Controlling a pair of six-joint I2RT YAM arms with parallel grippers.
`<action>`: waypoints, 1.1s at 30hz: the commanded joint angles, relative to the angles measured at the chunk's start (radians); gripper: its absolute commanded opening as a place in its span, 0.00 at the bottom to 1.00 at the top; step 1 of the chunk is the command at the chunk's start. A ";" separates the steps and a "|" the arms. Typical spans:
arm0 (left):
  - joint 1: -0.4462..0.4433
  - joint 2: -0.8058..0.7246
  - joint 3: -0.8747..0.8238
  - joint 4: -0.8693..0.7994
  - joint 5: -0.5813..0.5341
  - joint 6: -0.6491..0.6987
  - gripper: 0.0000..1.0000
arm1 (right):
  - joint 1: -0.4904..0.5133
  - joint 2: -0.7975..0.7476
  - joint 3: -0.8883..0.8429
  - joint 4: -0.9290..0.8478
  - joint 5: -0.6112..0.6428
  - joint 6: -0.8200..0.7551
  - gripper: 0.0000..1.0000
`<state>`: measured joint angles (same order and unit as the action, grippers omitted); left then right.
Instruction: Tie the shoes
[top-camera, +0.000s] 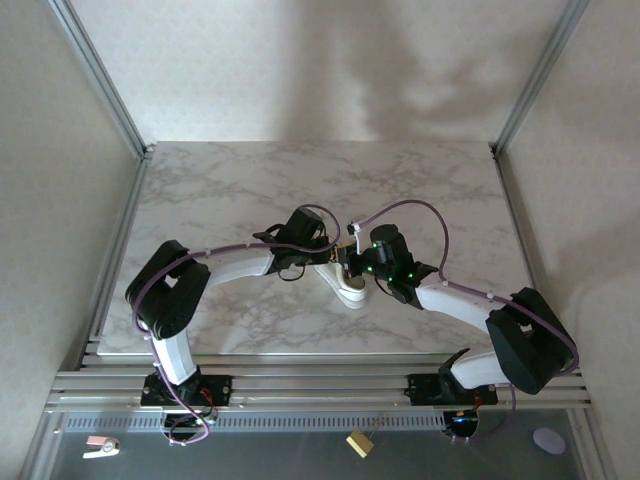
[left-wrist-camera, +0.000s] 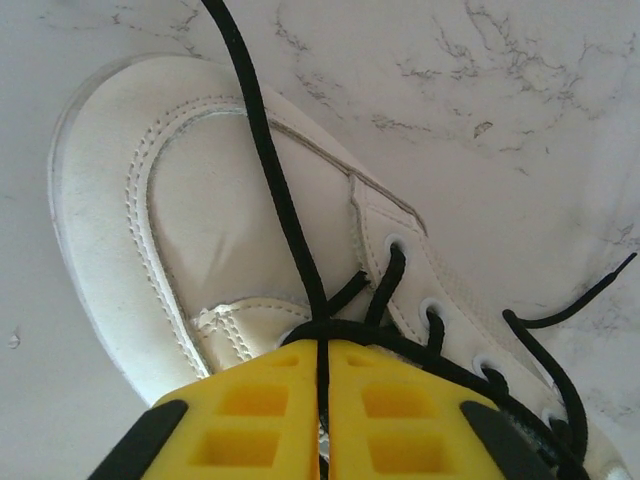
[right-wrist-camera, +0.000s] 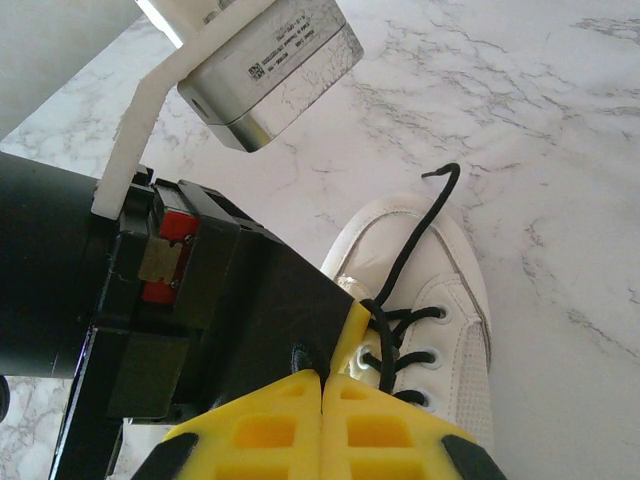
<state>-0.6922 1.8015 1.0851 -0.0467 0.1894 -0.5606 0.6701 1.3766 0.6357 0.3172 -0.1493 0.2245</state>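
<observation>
The white sneaker (top-camera: 347, 288) lay near the middle of the table (top-camera: 220, 190), slightly toward 6 o'clock. The left end effector (left-wrist-camera: 322, 365) was almost together, pinching one black lace (left-wrist-camera: 270, 170) that ran taut toward 12 o'clock in its wrist view. The right end effector (right-wrist-camera: 322, 385), at the sneaker's 2 o'clock, was closed tight; I could not tell whether it had any lace. The thin lace could have slid out of the smooth pads under a firm pull. The light sneaker could have dragged or tipped, since nothing pinned it. The two end effectors sat nearly touching, so crossing the laces risked a collision
</observation>
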 joint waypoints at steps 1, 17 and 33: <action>-0.001 -0.030 0.005 0.029 -0.008 -0.001 0.05 | 0.005 0.001 0.012 -0.015 0.024 -0.003 0.00; 0.043 -0.177 -0.122 0.131 0.052 0.035 0.00 | 0.005 -0.022 0.004 -0.049 0.119 -0.003 0.00; 0.092 -0.323 -0.363 0.385 0.407 0.190 0.00 | -0.005 -0.002 0.042 -0.107 0.175 0.016 0.00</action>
<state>-0.6067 1.5089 0.7517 0.2665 0.4980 -0.4404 0.6701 1.3708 0.6407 0.2272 0.0074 0.2298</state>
